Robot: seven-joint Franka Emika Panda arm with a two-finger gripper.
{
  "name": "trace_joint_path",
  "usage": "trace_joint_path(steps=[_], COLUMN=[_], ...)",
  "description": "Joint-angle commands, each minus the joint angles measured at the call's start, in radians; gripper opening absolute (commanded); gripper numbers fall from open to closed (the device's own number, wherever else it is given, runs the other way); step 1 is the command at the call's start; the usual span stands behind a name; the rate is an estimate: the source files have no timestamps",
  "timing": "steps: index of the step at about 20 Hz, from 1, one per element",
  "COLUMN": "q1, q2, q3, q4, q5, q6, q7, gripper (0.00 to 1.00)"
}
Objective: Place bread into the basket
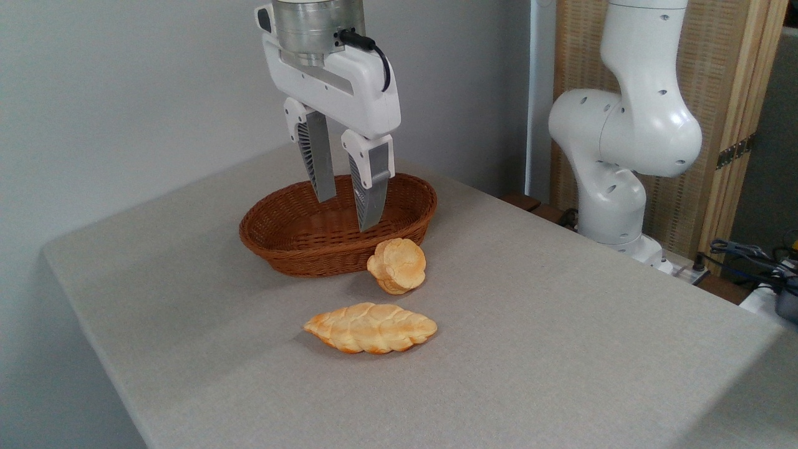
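Note:
The small round lobed bun [398,265], cream on top with golden edges, leans tilted against the front outer wall of the brown wicker basket [280,240]. The basket holds nothing that I can see. My gripper [346,214] hangs above the basket's middle, open, with nothing between its two grey fingers [371,198]. Its tips are up and to the left of the bun, apart from it.
A longer flat braided loaf [371,328] lies on the grey table in front of the bun. The white arm base [617,168] stands at the right beyond the table edge, with cables [748,255] at the far right.

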State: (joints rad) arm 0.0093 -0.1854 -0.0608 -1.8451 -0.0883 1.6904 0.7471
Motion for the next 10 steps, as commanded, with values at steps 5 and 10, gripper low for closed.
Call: trace_joint_path(steps=[5,10], q1=[0.012,0.012], q2=[0.009,0.023], q3=[-0.001,-0.001], q4=[0.017,0.015], q5=[-0.021,-0.015], q6=[-0.051,-0.067], q7=[0.026,0.031], gripper=[1.00,1.00])
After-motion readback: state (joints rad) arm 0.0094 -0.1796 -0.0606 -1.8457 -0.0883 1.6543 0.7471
